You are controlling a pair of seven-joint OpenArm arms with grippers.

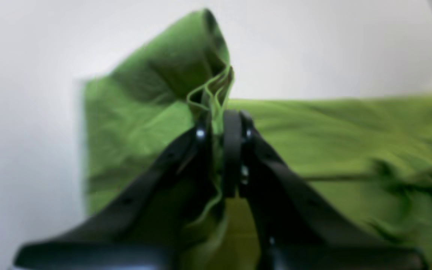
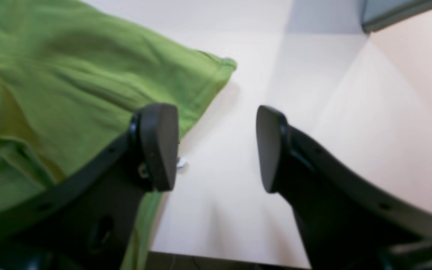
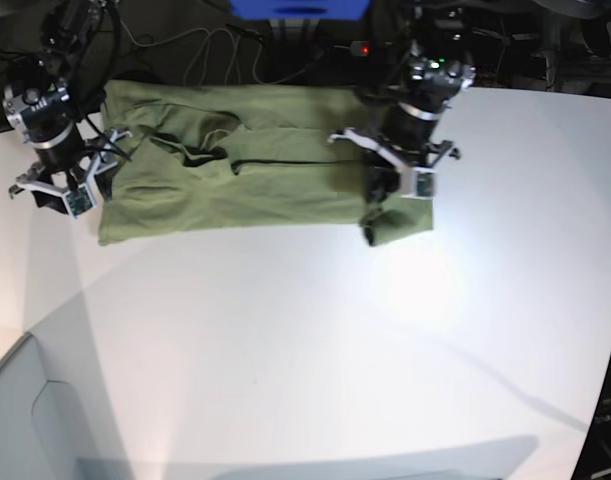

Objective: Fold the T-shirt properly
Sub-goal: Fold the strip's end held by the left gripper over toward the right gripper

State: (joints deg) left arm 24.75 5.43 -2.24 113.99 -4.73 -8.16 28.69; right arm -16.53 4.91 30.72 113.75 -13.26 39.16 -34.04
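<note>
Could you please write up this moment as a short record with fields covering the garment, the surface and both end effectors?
garment: olive-green T-shirt, spread lengthwise, lightly wrinkled
surface: white table
left end effector: shut on a lifted, bunched edge of the T-shirt
right end effector: open, holding nothing, above bare table beside the shirt's corner
fold state: partly folded, one end raised

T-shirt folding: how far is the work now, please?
Done: the T-shirt lies as a long, partly folded band on the table. In hand: the left gripper is shut on a bunched edge, lifting it. The right gripper is open beside the other end. Left: the crosswise folds.
</note>
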